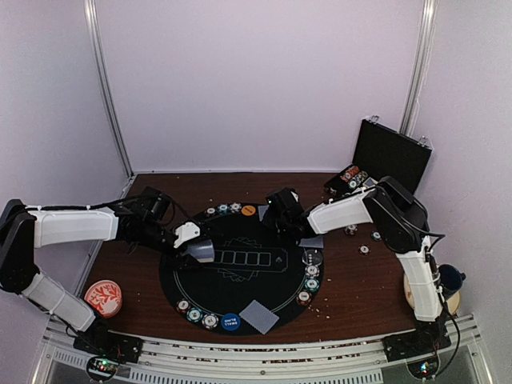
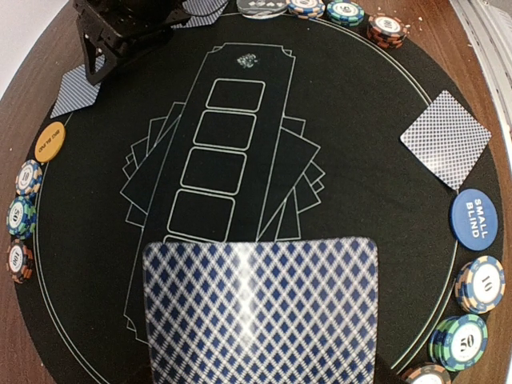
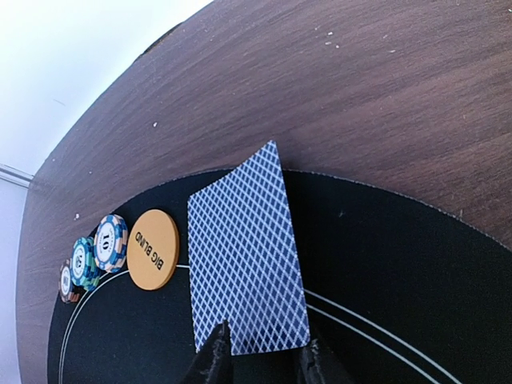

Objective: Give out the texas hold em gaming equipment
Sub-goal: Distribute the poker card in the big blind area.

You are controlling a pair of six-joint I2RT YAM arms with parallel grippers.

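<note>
- Top view: the left gripper (image 1: pixel 196 245) pinches the held card (image 1: pixel 205 253) over the mat (image 1: pixel 240 292).
- Left wrist view: the held card (image 2: pixel 260 308) hides part of the mat (image 2: pixel 360 208).
- Right wrist view: the right gripper (image 3: pixel 264 356) has let go, fingers apart; the second card (image 3: pixel 244 256) is still tilted up at one side, beside the orange disc (image 3: pixel 154 250).

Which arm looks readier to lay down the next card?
Left: the left gripper holds a card above the mat, while the right gripper stands open over a dealt card still tilted up at one side.
</note>
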